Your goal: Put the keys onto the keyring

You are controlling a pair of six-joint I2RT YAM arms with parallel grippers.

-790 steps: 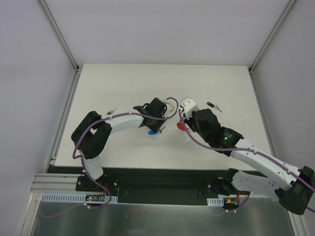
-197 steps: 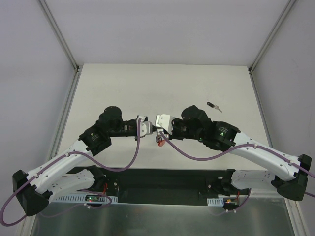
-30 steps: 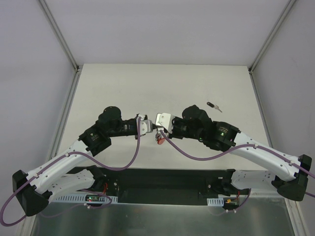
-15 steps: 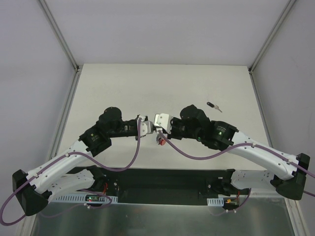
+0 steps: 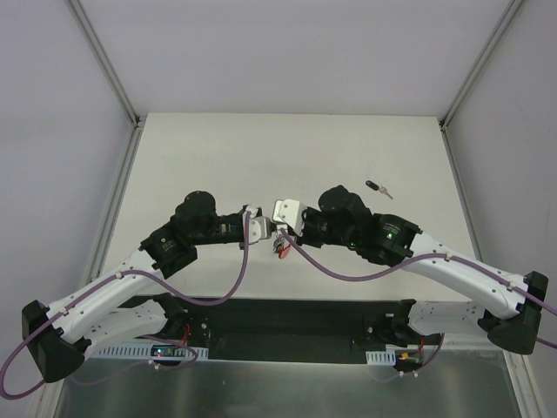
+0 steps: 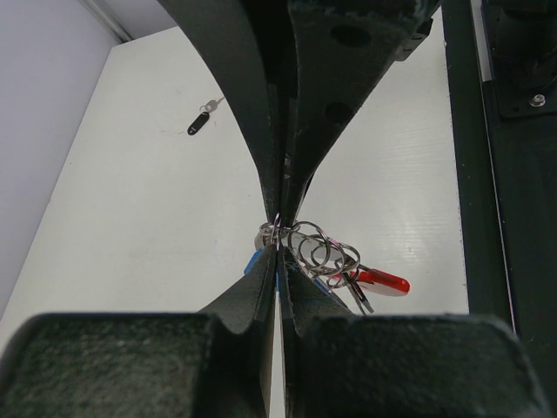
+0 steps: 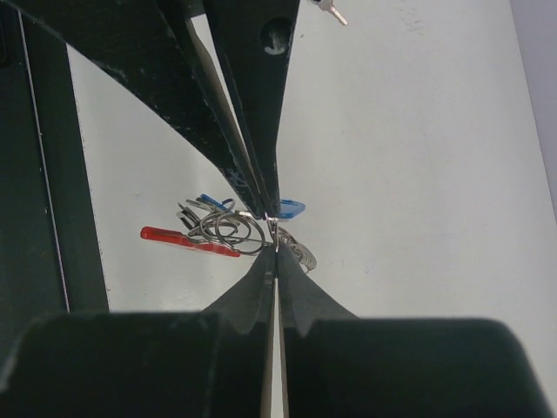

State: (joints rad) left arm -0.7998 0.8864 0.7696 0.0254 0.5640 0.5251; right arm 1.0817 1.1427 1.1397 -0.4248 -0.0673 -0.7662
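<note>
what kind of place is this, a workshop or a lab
Most likely a robotics lab test cell, not a workshop: a white table boxed in by blank white panels on metal frame posts, with the left arm and right arm bolted at its near edge.

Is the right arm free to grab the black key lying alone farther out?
Probably not yet: nothing blocks the black key, but the right tool is shut on the keyring and must let go first.
</note>
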